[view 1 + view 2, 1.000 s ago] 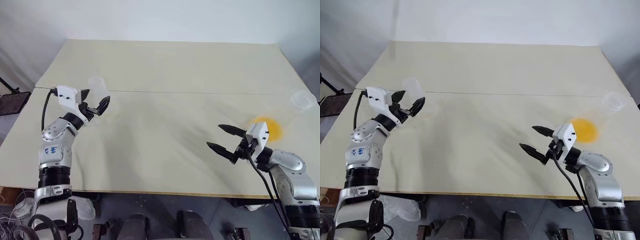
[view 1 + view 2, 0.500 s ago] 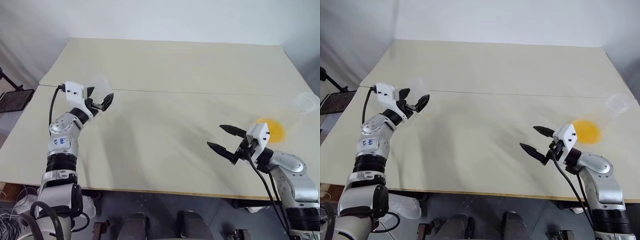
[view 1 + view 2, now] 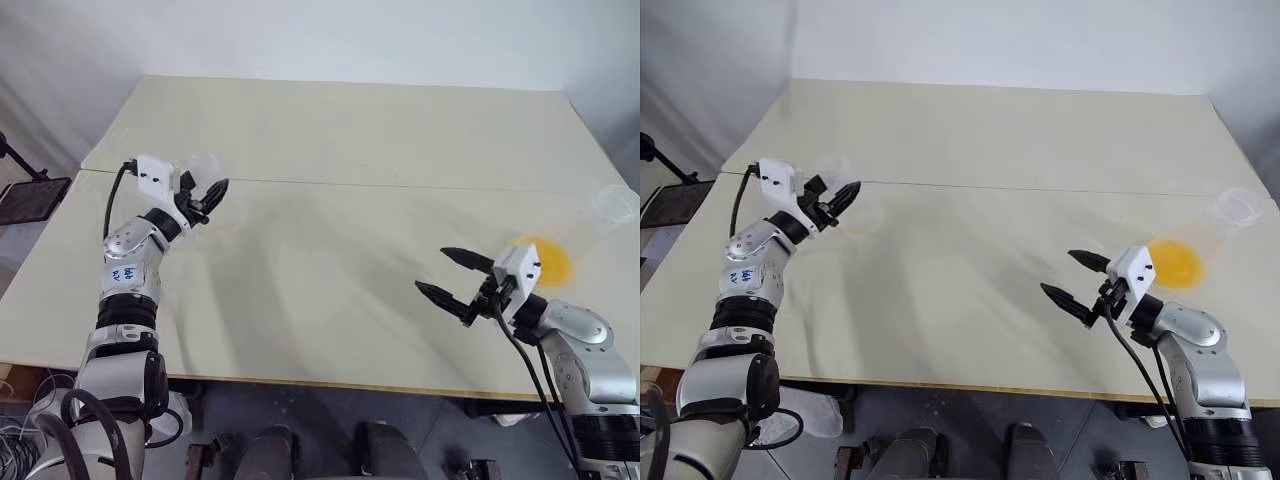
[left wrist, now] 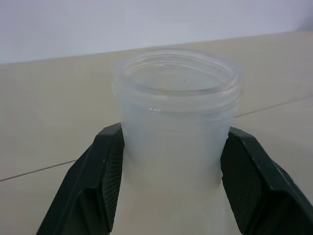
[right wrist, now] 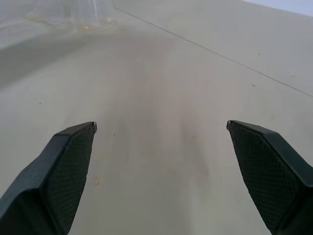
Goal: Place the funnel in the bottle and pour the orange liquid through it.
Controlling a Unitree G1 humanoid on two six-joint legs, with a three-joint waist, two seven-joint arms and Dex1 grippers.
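At far left, the left pincer (image 4: 171,161) pinches the bottle (image 4: 177,122); right pincer (image 3: 452,279) spread.

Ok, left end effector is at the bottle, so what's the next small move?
Probably firm up the left end effector and hold. Its fingers sit against both sides of the bottle, and the bottle stands upright on the table. The right end effector is open and empty, free for the next pick.
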